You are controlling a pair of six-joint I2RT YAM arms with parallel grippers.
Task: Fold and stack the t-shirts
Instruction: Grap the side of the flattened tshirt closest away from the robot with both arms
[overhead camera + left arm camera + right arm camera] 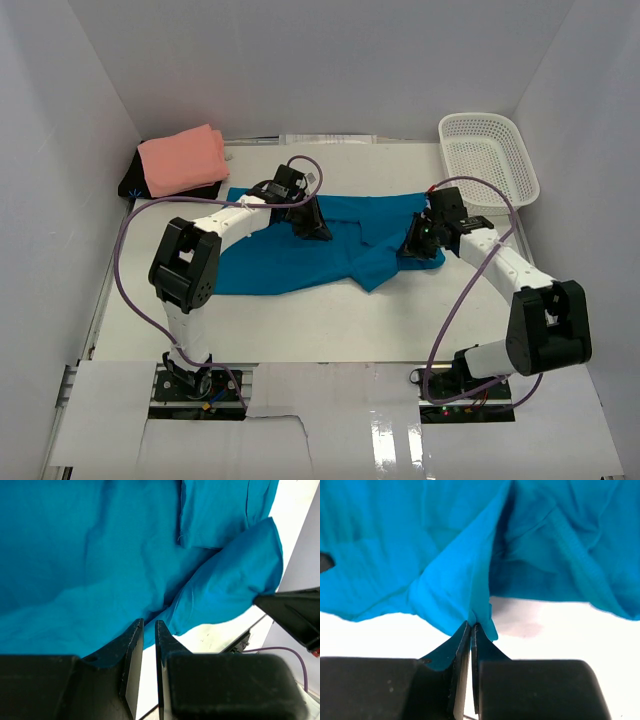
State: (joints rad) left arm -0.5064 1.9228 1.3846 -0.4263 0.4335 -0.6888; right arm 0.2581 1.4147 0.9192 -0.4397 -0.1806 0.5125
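A blue t-shirt (270,262) lies spread and rumpled across the middle of the white table. My left gripper (314,230) hovers over its upper middle. In the left wrist view its jaws (149,625) stand a narrow gap apart with nothing between them, just above the shirt's edge (100,570). My right gripper (414,246) is at the shirt's right end. In the right wrist view it (471,626) is shut on a pinched fold of the blue cloth (455,595), lifted off the table. A folded pink t-shirt (183,160) lies at the back left.
A white plastic basket (487,155) stands at the back right. A black item (130,186) lies under the pink shirt by the left wall. White walls enclose the table on three sides. Purple cables loop from both arms.
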